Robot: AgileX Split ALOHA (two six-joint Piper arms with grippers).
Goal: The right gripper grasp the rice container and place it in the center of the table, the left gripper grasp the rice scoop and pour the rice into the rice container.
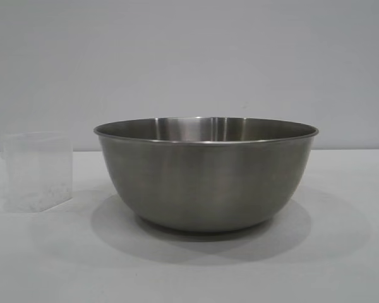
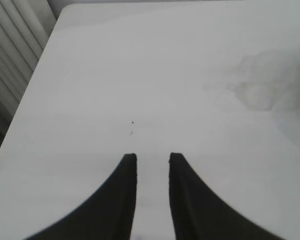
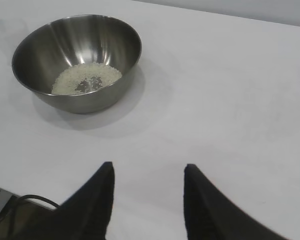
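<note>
The rice container, a large steel bowl, stands upright mid-table. In the right wrist view the bowl holds a pale patch of rice on its bottom. The rice scoop, a translucent cup, stands on the table left of the bowl with a few grains at its base. It shows faintly in the left wrist view. My left gripper is open and empty over bare cloth, apart from the scoop. My right gripper is open and empty, well back from the bowl. Neither gripper shows in the exterior view.
The table is covered in white cloth. In the left wrist view its edge runs beside a ribbed grey panel. A black cable lies by the right gripper's base.
</note>
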